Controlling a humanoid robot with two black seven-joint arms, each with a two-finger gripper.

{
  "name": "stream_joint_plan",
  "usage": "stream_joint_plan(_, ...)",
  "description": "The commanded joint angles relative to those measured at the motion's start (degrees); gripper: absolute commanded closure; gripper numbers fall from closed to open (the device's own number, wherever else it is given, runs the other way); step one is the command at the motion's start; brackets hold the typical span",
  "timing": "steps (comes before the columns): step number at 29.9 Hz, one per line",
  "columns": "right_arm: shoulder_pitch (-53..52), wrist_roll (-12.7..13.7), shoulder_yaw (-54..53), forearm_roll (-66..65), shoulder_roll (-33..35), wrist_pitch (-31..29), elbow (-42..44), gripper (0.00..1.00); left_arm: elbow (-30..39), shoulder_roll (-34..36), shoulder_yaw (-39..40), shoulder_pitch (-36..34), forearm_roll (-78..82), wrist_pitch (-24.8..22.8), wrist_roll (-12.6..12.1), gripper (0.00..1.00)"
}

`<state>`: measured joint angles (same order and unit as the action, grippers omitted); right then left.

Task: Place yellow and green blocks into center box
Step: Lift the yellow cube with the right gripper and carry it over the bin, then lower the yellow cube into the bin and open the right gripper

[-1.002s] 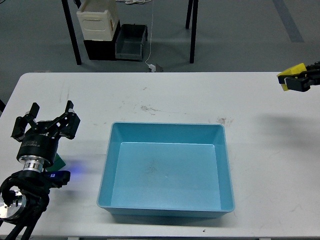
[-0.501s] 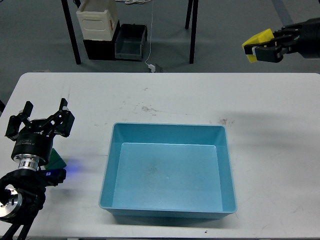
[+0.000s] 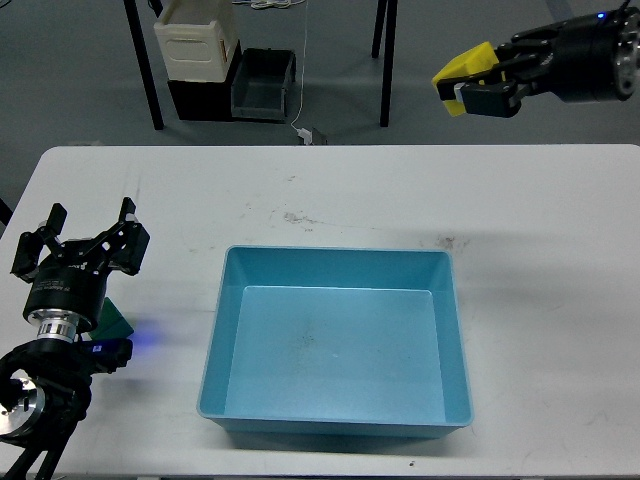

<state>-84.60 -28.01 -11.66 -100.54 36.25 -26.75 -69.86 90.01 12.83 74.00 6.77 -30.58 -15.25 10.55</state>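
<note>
The light blue center box (image 3: 230,330) sits empty on the white table. My right gripper (image 3: 480,85) is shut on the yellow block (image 3: 462,74) and holds it high in the air, beyond the table's far edge at the upper right. My left gripper (image 3: 85,232) is open above the table's left side. The green block (image 3: 115,319) lies on the table just under and behind my left wrist, mostly hidden by it.
The white table (image 3: 330,190) has scuff marks near its middle. Beyond its far edge stand black table legs (image 3: 143,62), a cream bin (image 3: 197,38) and a dark crate (image 3: 262,85) on the floor.
My right gripper has carried the yellow block up and to the left. My left gripper shifted slightly left and a touch up early on, then stayed still.
</note>
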Motion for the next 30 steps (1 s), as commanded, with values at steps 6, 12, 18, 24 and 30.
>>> stream_joint_plan(6,-7.1,0.0,12.1,-0.4,-10.0,-1.1,-4.2,0.99,0.0,0.0,0.2,0.0,0.0,-0.1,0.1,0.00)
stream_joint_plan(12,-8.5,0.0,16.7,-0.6,-15.8,-1.2,-4.4,0.99,0.0,0.0,0.5,-0.1,0.0,-0.2,0.1,0.00)
stream_joint_plan(18,-7.9,0.0,23.3,-1.0,-20.0,-1.2,-4.5,0.98,-0.1,0.1,2.1,-0.2,0.0,-0.2,0.0,0.00)
stream_joint_plan(24,-5.8,0.0,27.8,-2.6,-23.0,-1.2,-4.1,0.96,-0.1,0.4,2.2,-0.3,0.0,-0.1,0.1,0.00)
stream_joint_plan(30,-3.4,0.0,30.7,-2.6,-24.6,-1.2,-3.7,0.90,-0.5,0.4,2.7,-0.6,0.0,-0.1,0.0,0.00)
